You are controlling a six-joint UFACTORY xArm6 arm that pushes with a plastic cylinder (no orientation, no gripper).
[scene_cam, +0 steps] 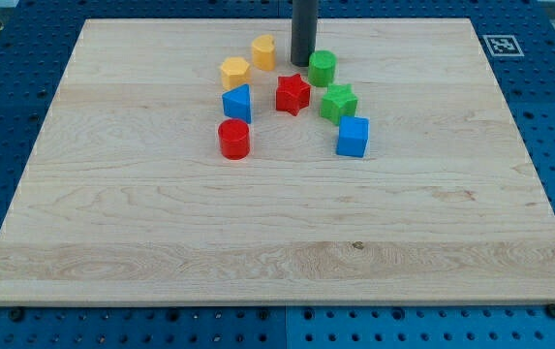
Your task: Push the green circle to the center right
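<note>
Green circle (323,68) was seen near the view's top, a little right of centre on the wooden board (112,242). My tip (303,62) was planted just to its left, touching or nearly so; contact could not be confirmed. No fingers were fitted, only a plain rod, so no open or closed state applied. The step was judged as lined up for the push, with the push itself not yet made. A push toward the view's right and somewhat down was called for. The green star (338,102) and blue cube (353,137) sat just below that line and were to be cleared.
</note>
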